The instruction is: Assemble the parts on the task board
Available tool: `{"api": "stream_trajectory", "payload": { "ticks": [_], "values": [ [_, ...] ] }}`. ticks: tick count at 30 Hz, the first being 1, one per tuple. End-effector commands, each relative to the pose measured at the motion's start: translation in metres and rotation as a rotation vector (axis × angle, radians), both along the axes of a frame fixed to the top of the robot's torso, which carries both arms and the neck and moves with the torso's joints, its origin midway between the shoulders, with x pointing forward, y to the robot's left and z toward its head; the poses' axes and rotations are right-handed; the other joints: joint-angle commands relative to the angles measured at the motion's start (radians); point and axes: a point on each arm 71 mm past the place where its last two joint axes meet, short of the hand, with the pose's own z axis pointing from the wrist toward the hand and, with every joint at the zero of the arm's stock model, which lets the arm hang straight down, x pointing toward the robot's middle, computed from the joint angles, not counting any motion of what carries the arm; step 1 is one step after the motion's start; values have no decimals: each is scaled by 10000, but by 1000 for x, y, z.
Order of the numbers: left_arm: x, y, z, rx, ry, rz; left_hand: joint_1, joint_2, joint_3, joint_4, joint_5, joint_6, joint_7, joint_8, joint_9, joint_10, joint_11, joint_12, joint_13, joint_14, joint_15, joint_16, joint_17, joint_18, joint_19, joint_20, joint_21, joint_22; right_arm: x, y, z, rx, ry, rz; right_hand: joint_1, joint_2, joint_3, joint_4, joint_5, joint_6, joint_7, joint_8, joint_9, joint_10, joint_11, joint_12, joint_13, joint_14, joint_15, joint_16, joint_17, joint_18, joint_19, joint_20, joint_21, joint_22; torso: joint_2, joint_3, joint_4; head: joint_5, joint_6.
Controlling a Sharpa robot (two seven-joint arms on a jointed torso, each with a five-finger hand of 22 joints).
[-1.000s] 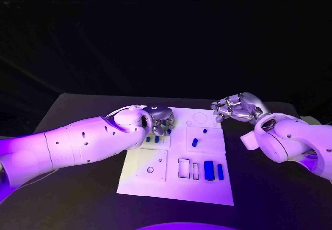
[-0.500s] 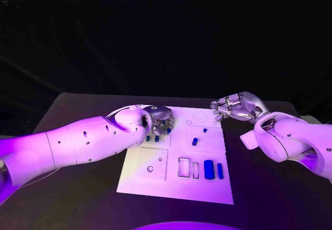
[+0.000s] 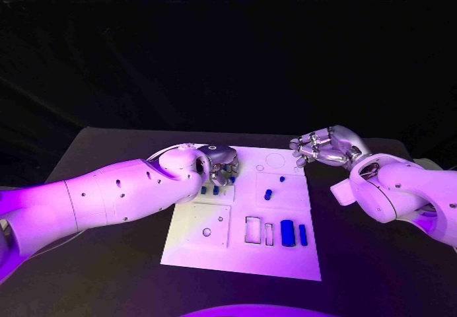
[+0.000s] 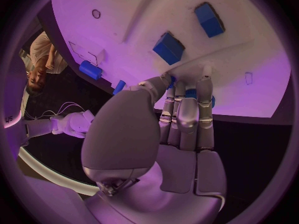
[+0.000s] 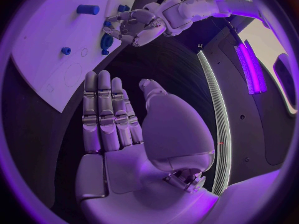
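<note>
The white task board (image 3: pixel 243 254) lies in the middle of the table. My left hand (image 3: pixel 222 164) reaches down onto its far left part, fingers held together and pointing at the board. In the left wrist view the fingertips (image 4: pixel 204 82) and thumb close round a small blue part (image 4: pixel 190 92) standing on the board. My right hand (image 3: pixel 325 149) hovers off the board's far right corner, and the right wrist view shows its fingers (image 5: pixel 99 109) straight and apart from the thumb, holding nothing. The right wrist view also shows the left hand (image 5: pixel 136 27).
Other blue parts stand on the board: two short ones (image 3: pixel 209 191) by the left hand, two small ones (image 3: pixel 269 195) mid-board, and two long ones (image 3: pixel 288 234) at the near right beside rectangular slots (image 3: pixel 253 231). A round hole (image 3: pixel 207 232) lies near left.
</note>
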Motion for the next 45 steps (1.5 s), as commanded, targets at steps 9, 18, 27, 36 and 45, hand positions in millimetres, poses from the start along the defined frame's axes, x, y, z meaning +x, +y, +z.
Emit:
{"api": "stream_trajectory", "payload": {
  "ticks": [9, 18, 27, 36, 45],
  "values": [
    [0, -1, -5, 185, 400, 0, 12, 176, 152, -6, -21, 290, -2, -22, -74, 274, -75, -102, -81, 24, -31, 168, -12, -47, 18, 36, 101, 135, -1, 1, 1, -42, -150, 149, -56, 45, 32, 32, 75, -81, -16, 60, -14, -36, -1, 61, 12, -34, 3, -52, -13, 47, -58, 22, -53, -13, -3, -6, -2, -5, 10],
    [0, -2, -6, 223, 444, -86, 534, 397, 697, -607, -20, 665, 43, -59, -196, 794, -115, -354, -191, 194, -103, 509, 138, -135, 335, -47, 534, 696, -1, 2, 1, -38, -156, 155, -56, 45, 32, 32, 75, -81, -16, 60, -14, -36, -1, 61, 12, -34, 3, -52, -13, 47, -58, 22, -53, -13, 1, -7, 4, 9, -3],
    [0, -3, -5, -65, 383, -139, 463, 359, 926, -916, -11, 738, 117, -255, -343, 1006, -74, -775, -294, 174, -62, 570, -15, -138, 267, -37, 702, 822, -1, 2, 1, -39, -166, 148, -56, 45, 32, 32, 75, -81, -16, 60, -14, -36, -1, 61, 12, -34, 3, -52, -13, 47, -58, 22, -53, -13, -10, -12, 4, 17, 5],
    [-2, 3, 0, -419, 242, -89, 289, 300, 924, -948, -25, 770, 141, -336, -406, 1062, -41, -943, -323, 122, -32, 559, -145, -124, 166, -14, 703, 789, -1, 1, 1, -46, -178, 114, -56, 45, 32, 32, 75, -81, -16, 60, -14, -36, -1, 61, 12, -34, 3, -52, -13, 47, -58, 22, -53, -13, -9, -12, 9, 9, 11],
    [-4, 13, 12, -812, 168, 113, 98, 254, 878, -912, -26, 850, 127, -375, -445, 1159, -53, -1057, -330, 120, -33, 599, -195, -131, 170, 1, 736, 847, 1, -1, 1, -65, -199, 60, -56, 45, 32, 32, 75, -81, -16, 60, -14, -36, -1, 61, 12, -34, 3, -52, -13, 47, -58, 22, -53, -13, -15, -9, 5, 23, 98]
  ]
}}
